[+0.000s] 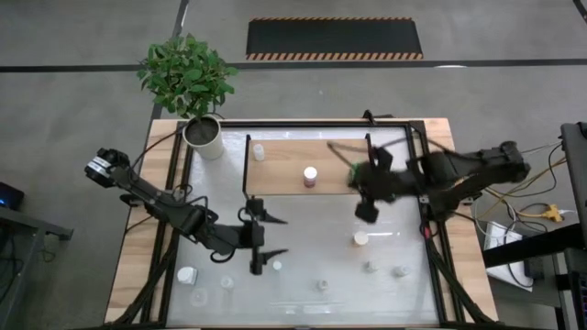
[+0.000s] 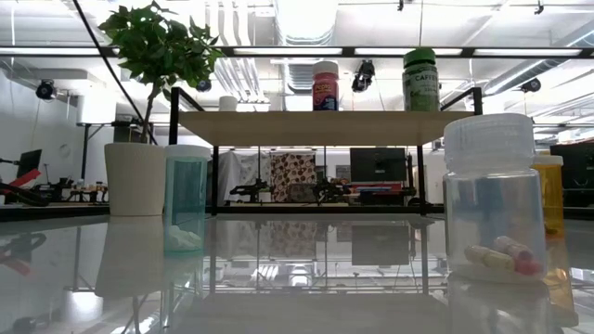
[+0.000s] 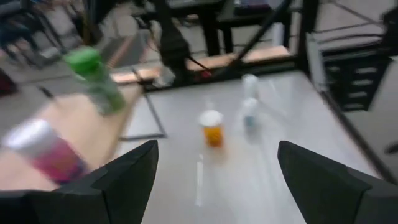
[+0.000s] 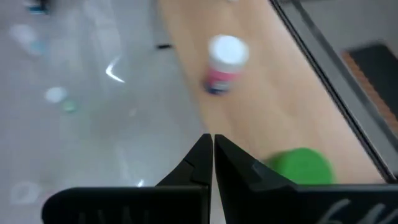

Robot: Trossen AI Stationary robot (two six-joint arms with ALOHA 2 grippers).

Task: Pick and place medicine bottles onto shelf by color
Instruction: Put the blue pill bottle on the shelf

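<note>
The shelf (image 1: pixel 284 156) is a light-wood board on a black frame at the table's far side. A white bottle (image 1: pixel 259 152), a pink bottle (image 1: pixel 310 176) and a green-capped bottle (image 1: pixel 352 173) stand upright on it. My right gripper (image 4: pixel 213 148) is shut with nothing in it and hovers over the shelf beside the green cap (image 4: pixel 301 167). My left gripper (image 1: pixel 272 236) is open over the table's middle, with nothing between its fingers. It faces an orange bottle (image 3: pixel 212 129) that stands on the table. Several more small bottles stand along the near side (image 1: pixel 323 285).
A plant in a pale pot (image 1: pixel 204 136) stands at the shelf's far left corner. A black frame (image 1: pixel 429 229) borders the glossy table top. In the low view a clear bottle with pills (image 2: pixel 492 209) and a teal bottle (image 2: pixel 187 199) stand close to the camera.
</note>
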